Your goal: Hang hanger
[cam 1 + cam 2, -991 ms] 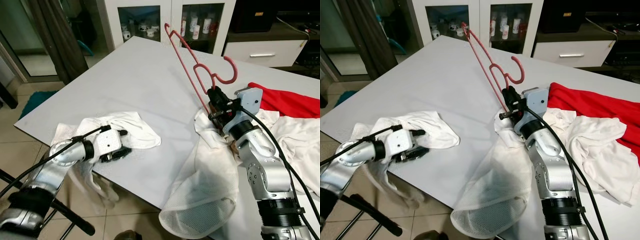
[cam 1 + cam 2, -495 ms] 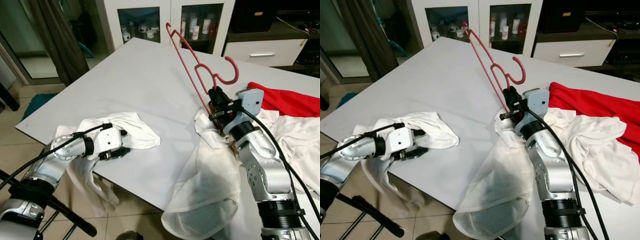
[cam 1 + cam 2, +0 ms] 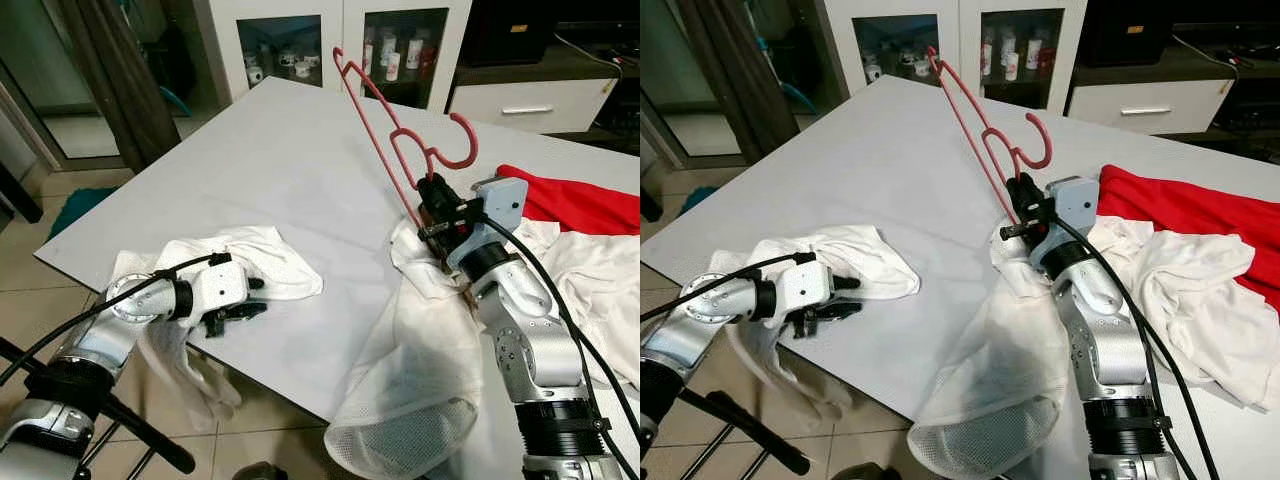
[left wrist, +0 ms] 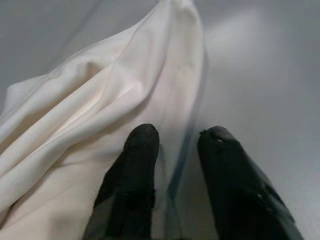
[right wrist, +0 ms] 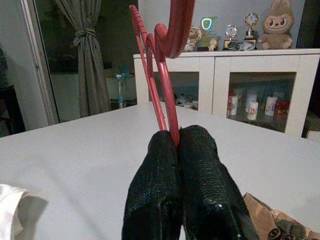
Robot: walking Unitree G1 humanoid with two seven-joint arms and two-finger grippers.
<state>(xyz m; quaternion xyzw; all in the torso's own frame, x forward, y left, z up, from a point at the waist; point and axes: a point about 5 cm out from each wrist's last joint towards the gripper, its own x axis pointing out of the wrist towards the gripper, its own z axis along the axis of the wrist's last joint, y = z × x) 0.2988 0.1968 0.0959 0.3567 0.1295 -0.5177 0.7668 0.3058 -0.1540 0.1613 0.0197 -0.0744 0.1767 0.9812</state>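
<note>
Your right gripper [image 3: 432,193] is clenched on the red hanger [image 3: 395,140], holding it up over the table [image 3: 250,150] near its right edge. It looks light, stiff and slippery, so keep your pinch low on the bar. Your left gripper [image 4: 177,145] is released by the white cloth [image 3: 255,260] at the table's near-left edge.

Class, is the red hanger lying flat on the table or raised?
Raised: the right tool clamps the hanger, which slants up above the table.
</note>
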